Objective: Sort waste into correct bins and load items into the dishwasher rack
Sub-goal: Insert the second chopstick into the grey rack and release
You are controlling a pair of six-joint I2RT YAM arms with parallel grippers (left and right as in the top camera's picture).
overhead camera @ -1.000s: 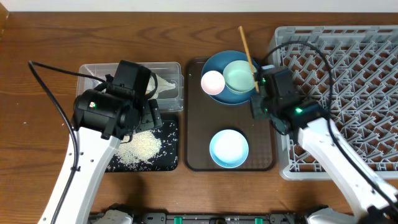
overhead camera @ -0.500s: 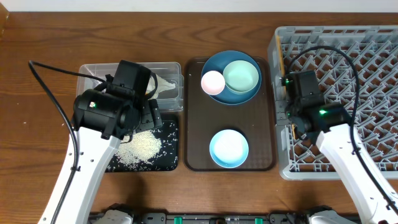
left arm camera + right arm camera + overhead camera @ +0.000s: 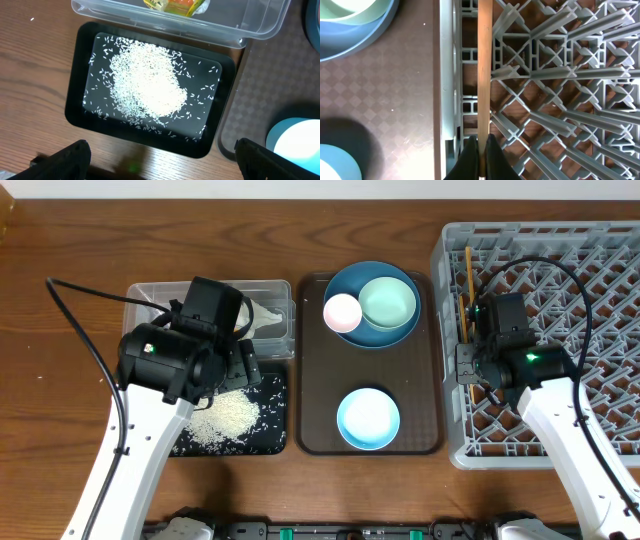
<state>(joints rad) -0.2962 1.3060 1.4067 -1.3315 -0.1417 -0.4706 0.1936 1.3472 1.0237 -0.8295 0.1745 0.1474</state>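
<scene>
The right claw pinches the chopstick reaching ahead; released carelessly, it may slip through the rack lattice just beneath.

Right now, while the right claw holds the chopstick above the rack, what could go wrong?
The chopstick, pinched at one end by the right claw, hangs over the dishwasher rack beside its left wall; released crooked, it may roll out onto the brown serving tray. The lattice has wide gaps, so the thin stick might drop through.
</scene>
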